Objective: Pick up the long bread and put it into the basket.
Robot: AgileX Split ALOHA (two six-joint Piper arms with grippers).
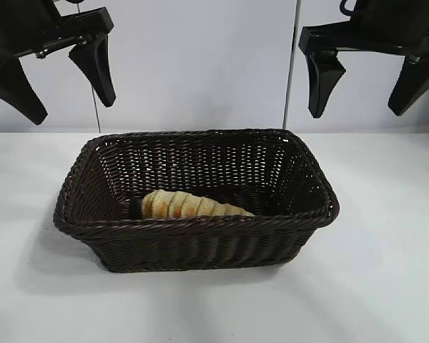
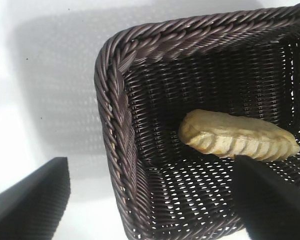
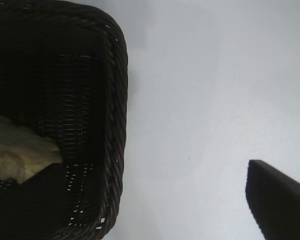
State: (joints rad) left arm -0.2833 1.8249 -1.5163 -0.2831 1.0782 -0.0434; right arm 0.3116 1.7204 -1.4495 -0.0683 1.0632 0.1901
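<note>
The long bread [image 1: 189,206], golden-yellow with orange-brown ridges, lies on the floor of the dark brown wicker basket [image 1: 193,221] near its front wall. It also shows in the left wrist view [image 2: 237,136] and partly in the right wrist view [image 3: 20,152]. My left gripper [image 1: 68,82] hangs open and empty high above the basket's left end. My right gripper [image 1: 368,86] hangs open and empty high above the table, just right of the basket [image 3: 115,100]. Neither gripper touches anything.
The basket [image 2: 115,110] stands in the middle of a white table [image 1: 386,271]. A plain white wall with a thin vertical seam [image 1: 292,71] rises behind it.
</note>
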